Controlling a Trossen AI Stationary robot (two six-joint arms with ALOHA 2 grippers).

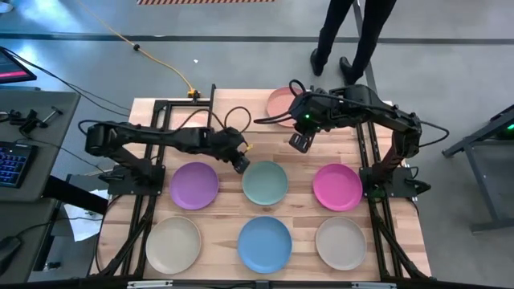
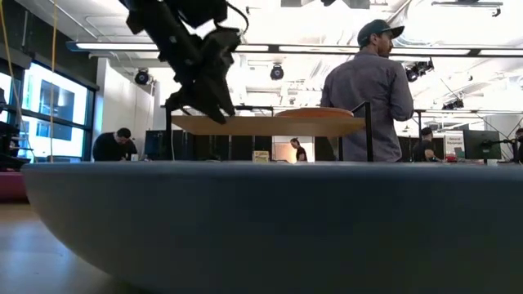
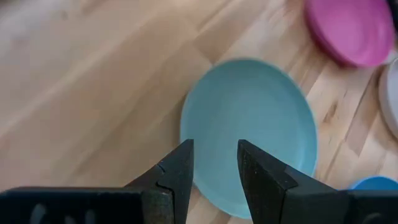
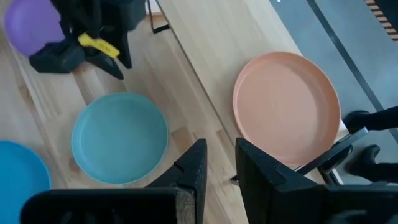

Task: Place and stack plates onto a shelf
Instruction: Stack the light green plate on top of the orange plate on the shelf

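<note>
- Hovering above the light wood worktop (image 1: 301,233), the left tool (image 1: 240,163) hangs over the far rim of the round matte teal plate (image 1: 265,182); its two dark fingers (image 3: 176,171) stand a narrow gap apart and hold nothing.
- The right tool (image 1: 299,142) sits higher, near the far edge of the worktop, between the teal plate and the pale pink round plate (image 1: 283,104); its fingers (image 4: 193,165) are also slightly parted, with nothing between them.
- The pale pink plate lies on the small raised shelf (image 2: 270,124), a light wood top on thin black legs, at the far edge of the worktop, near its middle.
- Six plates lie flat on the worktop in two rows, all apart from one another.
- Middle row, left to right: a purple plate (image 1: 194,185), the teal plate, a magenta plate (image 1: 337,186).
- Near-edge row: a beige plate (image 1: 173,245), a blue plate (image 1: 265,244), another beige plate (image 1: 340,242).
- In the low view the blue plate's rim fills the foreground.
- A person (image 2: 368,90) in a cap stands beyond the far edge of the worktop.
</note>
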